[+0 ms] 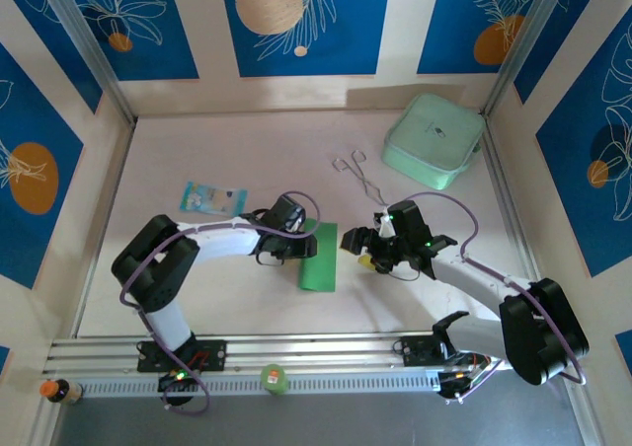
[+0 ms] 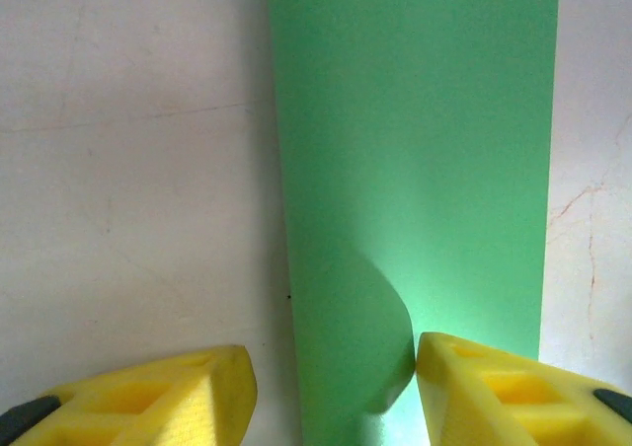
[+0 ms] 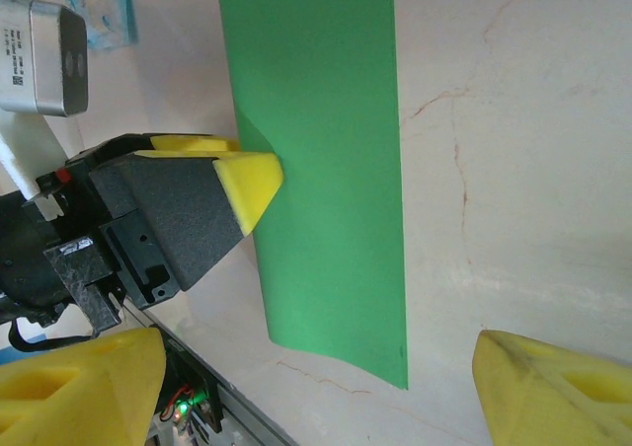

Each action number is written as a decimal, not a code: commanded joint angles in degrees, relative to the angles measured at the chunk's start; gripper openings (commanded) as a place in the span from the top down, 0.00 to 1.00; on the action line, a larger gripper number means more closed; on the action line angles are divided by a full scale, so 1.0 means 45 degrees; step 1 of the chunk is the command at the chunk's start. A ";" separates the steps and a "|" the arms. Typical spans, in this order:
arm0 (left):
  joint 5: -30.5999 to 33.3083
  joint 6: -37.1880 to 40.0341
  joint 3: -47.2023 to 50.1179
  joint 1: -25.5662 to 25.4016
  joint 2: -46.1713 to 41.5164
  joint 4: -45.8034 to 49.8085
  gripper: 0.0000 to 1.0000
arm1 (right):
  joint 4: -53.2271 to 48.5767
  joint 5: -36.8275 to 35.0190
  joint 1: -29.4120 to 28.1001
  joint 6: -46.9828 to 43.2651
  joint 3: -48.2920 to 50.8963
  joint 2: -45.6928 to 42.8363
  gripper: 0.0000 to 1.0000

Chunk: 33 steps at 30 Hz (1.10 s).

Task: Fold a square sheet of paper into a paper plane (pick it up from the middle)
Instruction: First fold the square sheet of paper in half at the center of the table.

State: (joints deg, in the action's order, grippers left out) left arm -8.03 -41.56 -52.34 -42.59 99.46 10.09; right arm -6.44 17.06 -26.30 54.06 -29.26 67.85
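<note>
Left wrist: left gripper (image 2: 334, 365) spread over green paper (image 2: 415, 150).

You can read no text here: print on the light-blue packet (image 1: 211, 199) and the grey camera box (image 3: 41, 56) is too small, unreadable.

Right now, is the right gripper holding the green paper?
No, the right gripper is wide open, and the green paper lies on the table ahead of it, touching neither finger.
</note>
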 commanded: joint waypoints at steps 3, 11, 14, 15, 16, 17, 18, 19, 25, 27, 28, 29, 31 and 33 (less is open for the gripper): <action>0.0438 0.0332 0.0089 0.0070 0.1286 -0.0172 0.46 | -0.0064 -0.0021 -0.0092 0.0071 -0.0255 0.0155 0.18; 0.0677 0.0174 0.0039 0.0071 0.1296 -0.0032 0.47 | -0.0090 -0.0021 -0.0093 0.0069 -0.0238 0.0204 0.18; 0.0522 0.0050 0.0063 0.0051 0.1325 -0.0204 0.47 | -0.0055 -0.0020 -0.0112 0.0064 -0.0256 0.0221 0.18; 0.0444 0.0003 0.0096 0.0050 0.1335 -0.0297 0.47 | -0.0063 -0.0038 -0.0112 0.0092 -0.0257 0.0239 0.18; 0.0428 -0.0021 0.0107 0.0050 0.1354 -0.0357 0.47 | -0.0076 -0.0041 -0.0112 0.0077 -0.0233 0.0252 0.18; 0.0454 -0.0074 0.0089 0.0050 0.1389 -0.0318 0.47 | -0.0081 -0.0041 -0.0114 0.0105 -0.0227 0.0249 0.18; 0.0476 -0.0115 0.0068 0.0050 0.1403 -0.0294 0.47 | -0.0057 -0.0041 -0.0112 0.0101 -0.0220 0.0250 0.18; 0.0448 -0.0120 0.0049 0.0056 0.1438 -0.0310 0.47 | -0.0058 -0.0058 -0.0112 0.0112 -0.0216 0.0244 0.18; 0.0600 -0.0042 -0.0087 0.0050 0.1565 -0.0136 0.45 | -0.0087 -0.0060 -0.0112 0.0110 -0.0253 0.0291 0.18; 0.0632 -0.0032 -0.0126 0.0069 0.1594 -0.0114 0.45 | -0.0058 -0.0060 -0.0131 0.0122 -0.0245 0.0300 0.18; 0.0623 -0.0020 -0.0165 0.0050 0.1609 -0.0077 0.45 | -0.0060 -0.0060 -0.0131 0.0129 -0.0253 0.0304 0.18; 0.0613 0.0014 -0.0201 0.0052 0.1629 -0.0056 0.45 | -0.0074 -0.0060 -0.0131 0.0136 -0.0246 0.0331 0.18; 0.0594 0.0096 -0.0206 0.0054 0.1653 -0.0056 0.45 | -0.0085 -0.0060 -0.0131 0.0119 -0.0255 0.0335 0.18; 0.0556 0.0199 -0.0201 0.0050 0.1683 -0.0067 0.45 | -0.0098 -0.0060 -0.0131 0.0127 -0.0245 0.0326 0.18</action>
State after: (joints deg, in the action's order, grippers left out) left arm -8.01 -42.04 -54.59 -42.59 100.95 12.91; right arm -6.44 16.84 -26.55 54.28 -29.26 68.88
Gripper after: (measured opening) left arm 0.547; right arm 0.819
